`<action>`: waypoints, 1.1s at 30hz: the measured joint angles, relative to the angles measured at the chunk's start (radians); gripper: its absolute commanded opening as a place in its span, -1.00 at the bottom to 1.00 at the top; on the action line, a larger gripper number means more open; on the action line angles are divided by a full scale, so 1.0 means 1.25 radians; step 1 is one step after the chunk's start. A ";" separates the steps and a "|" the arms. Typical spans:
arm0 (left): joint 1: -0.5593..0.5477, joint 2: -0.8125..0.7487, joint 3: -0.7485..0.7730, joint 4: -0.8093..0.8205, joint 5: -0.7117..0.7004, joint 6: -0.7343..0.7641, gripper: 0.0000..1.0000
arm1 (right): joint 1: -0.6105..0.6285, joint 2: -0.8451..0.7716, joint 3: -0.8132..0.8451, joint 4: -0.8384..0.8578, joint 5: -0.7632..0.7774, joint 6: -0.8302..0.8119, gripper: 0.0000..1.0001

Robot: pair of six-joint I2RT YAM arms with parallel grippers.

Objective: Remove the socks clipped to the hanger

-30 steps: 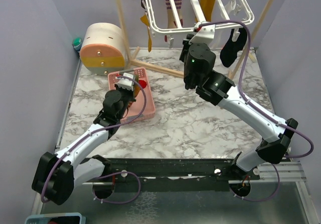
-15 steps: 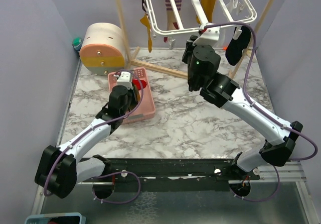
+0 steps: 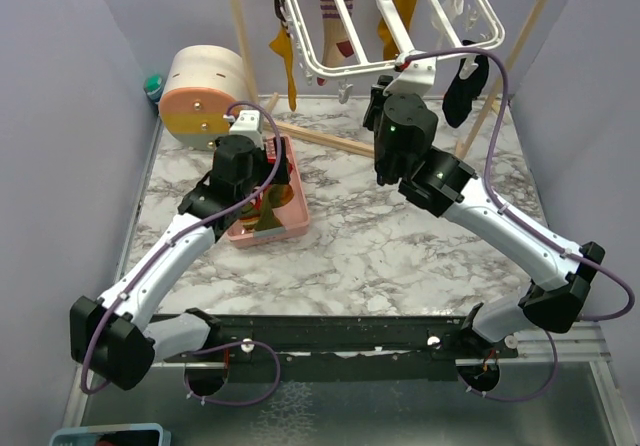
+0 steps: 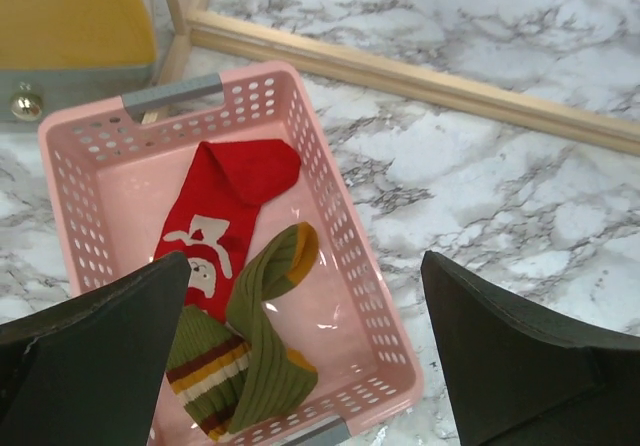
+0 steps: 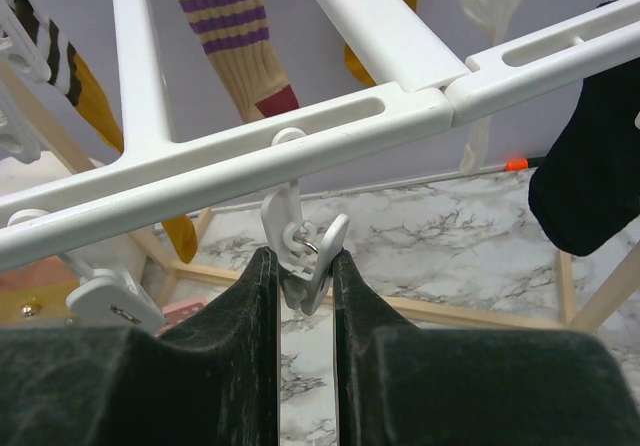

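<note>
I've got the right gripper (image 5: 303, 291) pinched narrow on a clip (image 5: 297, 238) of the hanger (image 5: 230, 151) at the near edge — left gripper (image 4: 305, 266) wide over the basket (image 4: 338, 201).

White plastic hanger (image 5: 300, 131) hangs tilted, a clip (image 5: 300, 256) dangling beneath its crossbar. On it hang a mustard sock (image 3: 290, 61), a red striped sock (image 5: 235, 36) and a black sock (image 5: 590, 176). A red sock (image 4: 225, 216) and an olive sock (image 4: 265, 311) lie in the pink basket (image 4: 345, 231).
</note>
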 measured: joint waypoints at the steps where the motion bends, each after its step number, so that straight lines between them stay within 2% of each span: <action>1: 0.000 -0.016 0.011 -0.013 0.006 0.003 0.98 | 0.000 0.000 -0.002 0.000 -0.001 0.000 -0.97; 7: 0.000 -0.140 0.013 0.013 0.078 0.044 0.98 | 0.000 0.004 0.003 0.000 -0.006 0.004 -0.93; 13: 0.000 -0.258 -0.084 0.121 0.134 0.111 0.98 | 0.000 0.019 0.012 -0.001 -0.028 0.014 -0.87; 23: 0.000 -0.177 -0.097 0.127 0.185 0.150 0.98 | 0.000 0.074 0.073 -0.030 -0.106 0.021 -0.76; 25: 0.000 -0.171 -0.097 0.130 0.192 0.151 0.98 | -0.001 0.075 0.075 -0.028 -0.136 0.021 -0.69; 27: 0.000 -0.165 -0.097 0.136 0.201 0.151 0.98 | -0.001 0.075 0.078 -0.023 -0.170 0.020 -0.52; 31: 0.000 -0.150 -0.097 0.146 0.215 0.150 0.98 | -0.001 0.075 0.081 -0.002 -0.250 0.013 -0.31; 33: 0.000 -0.140 -0.097 0.150 0.225 0.149 0.98 | -0.001 0.075 0.081 0.007 -0.299 0.008 0.02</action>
